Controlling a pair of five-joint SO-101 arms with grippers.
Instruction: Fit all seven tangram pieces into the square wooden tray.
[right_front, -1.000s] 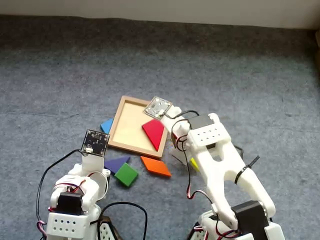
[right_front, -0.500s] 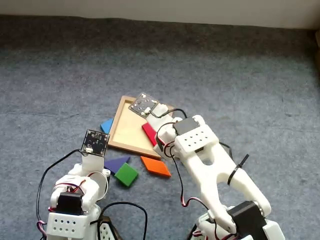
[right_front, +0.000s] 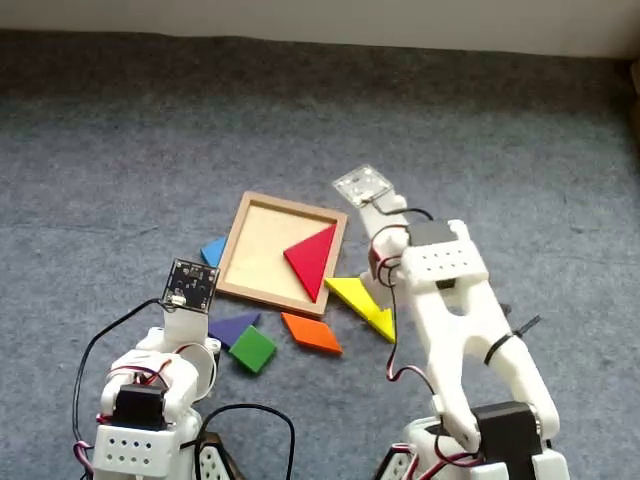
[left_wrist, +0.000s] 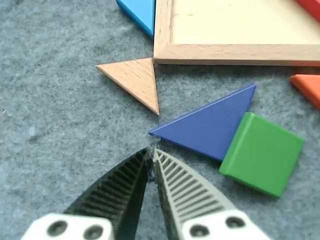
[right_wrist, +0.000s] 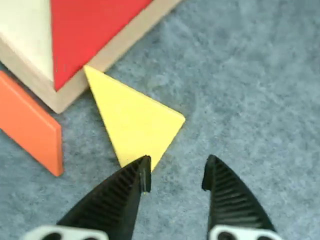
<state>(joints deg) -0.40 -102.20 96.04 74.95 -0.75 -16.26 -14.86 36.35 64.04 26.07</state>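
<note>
Right gripper (right_wrist: 176, 172) parted, empty, above yellow triangle (right_wrist: 132, 117) whose tip meets the tray (right_wrist: 125, 40) edge. Left gripper (left_wrist: 151, 154) closed, empty, beside dark blue triangle (left_wrist: 210, 127).

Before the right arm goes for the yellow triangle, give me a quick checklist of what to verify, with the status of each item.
1. Right jaws open: ok, spread above a corner of the yellow triangle.
2. Yellow triangle free: ok, flat on the carpet, nothing on it, one tip at the corner of the tray.
3. Room in tray: ok, only the red triangle lies inside.
4. Left jaws out of the way: ok, shut over carpet beside the blue triangle.
5. Jaw height above the piece: cannot tell.
</note>
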